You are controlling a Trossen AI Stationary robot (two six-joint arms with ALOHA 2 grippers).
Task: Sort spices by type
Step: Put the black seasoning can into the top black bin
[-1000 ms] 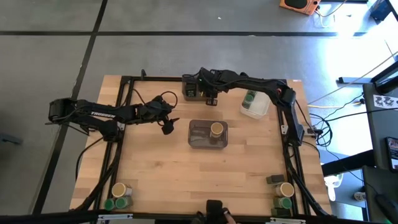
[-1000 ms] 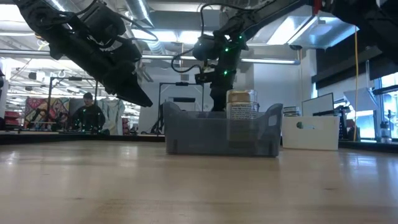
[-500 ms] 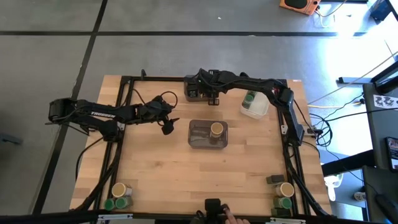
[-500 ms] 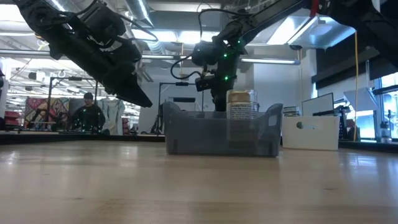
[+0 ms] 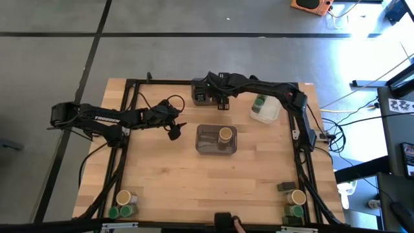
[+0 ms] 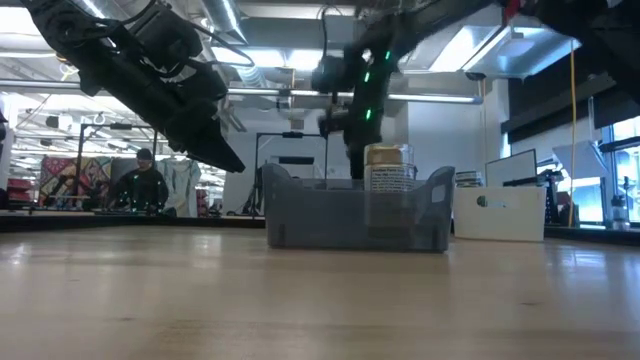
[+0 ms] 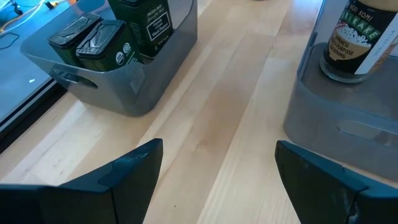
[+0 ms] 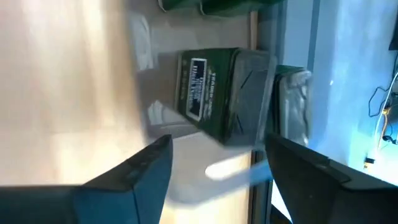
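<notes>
right gripper [image 8: 211,168]: fingers spread, holding nothing, above the far grey plastic bin [image 5: 200,94] | small dark green rectangular tin [image 8: 214,102]: lies in that bin beside others | handling: likely light, rigid, smooth-sided; pinch across its flat faces | left gripper [image 7: 214,165]: spread, empty, between both bins

Central bin [image 5: 216,140] serving as landmark: a jar [image 5: 225,134] is standing inside it. A second bin [image 5: 199,92] holding tins [image 7: 99,38] is sitting behind it. A tray [image 5: 265,109] containing a jar [image 5: 260,101] is lying behind and right. Jar clusters [image 5: 123,204] are occupying both front corners.
</notes>
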